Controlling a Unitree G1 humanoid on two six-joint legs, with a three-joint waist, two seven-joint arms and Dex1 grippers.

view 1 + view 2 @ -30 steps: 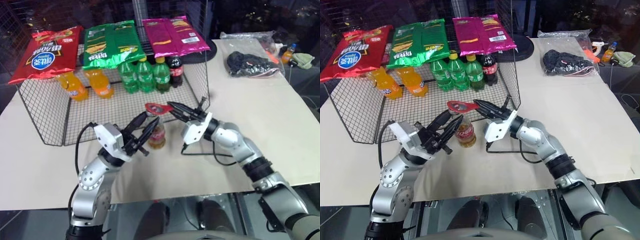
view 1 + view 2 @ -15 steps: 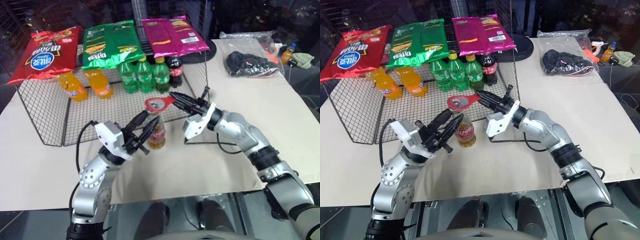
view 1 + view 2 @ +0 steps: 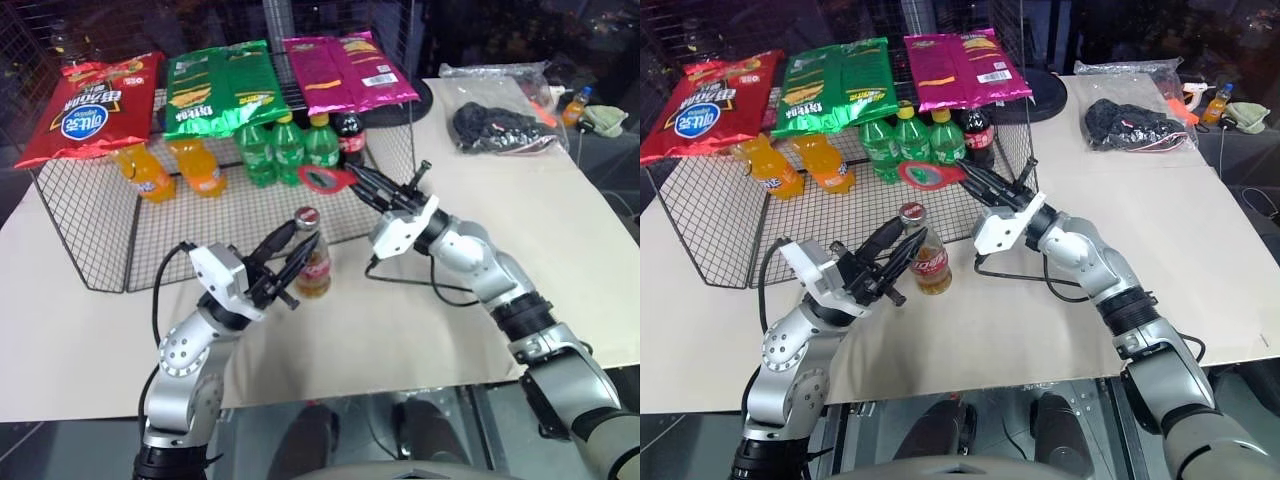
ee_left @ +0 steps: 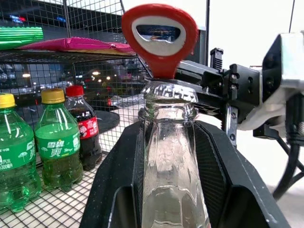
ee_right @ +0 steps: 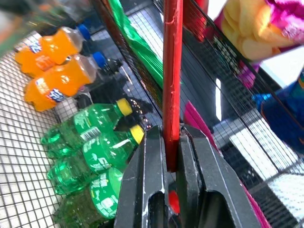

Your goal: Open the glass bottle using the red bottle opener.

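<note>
Far left in the head views: wire rack [image 3: 90,220] on the table [image 3: 560,230], red [image 3: 92,105], green [image 3: 222,85] and pink chip bags [image 3: 345,68] lying on top. Inside, orange soda bottles [image 3: 170,168], green bottles [image 3: 288,148], one dark cola bottle [image 3: 350,142].

In front of the rack, left gripper [image 3: 285,262] clamped around the bottle [image 3: 312,262], one black finger each side of the glass. Bottle upright on the table, amber drink, red-and-white label, cap [image 3: 307,216] on.

To the right and higher, right gripper [image 3: 362,185] pinched on the handle of the opener [image 3: 326,178], ring head pointing left, held in the air above and behind the cap, clear of it.

Farther right: clear bag of dark stuff [image 3: 500,125] at the table's back edge, small orange bottle [image 3: 575,106] beyond the corner.

Left wrist view, up close: clear neck [image 4: 169,156] between two black fingers [image 4: 118,180], crimped cap edge, opener's oval ring [image 4: 159,35] just past it. Cannot tell from here whether ring and cap touch.

Right wrist view: opener edge-on as a thin red strip [image 5: 172,71] squeezed between the fingers [image 5: 147,185], mesh and bottles behind.

Table pale beige, bare in front. Room beyond dark, dark floor below the near edge.
</note>
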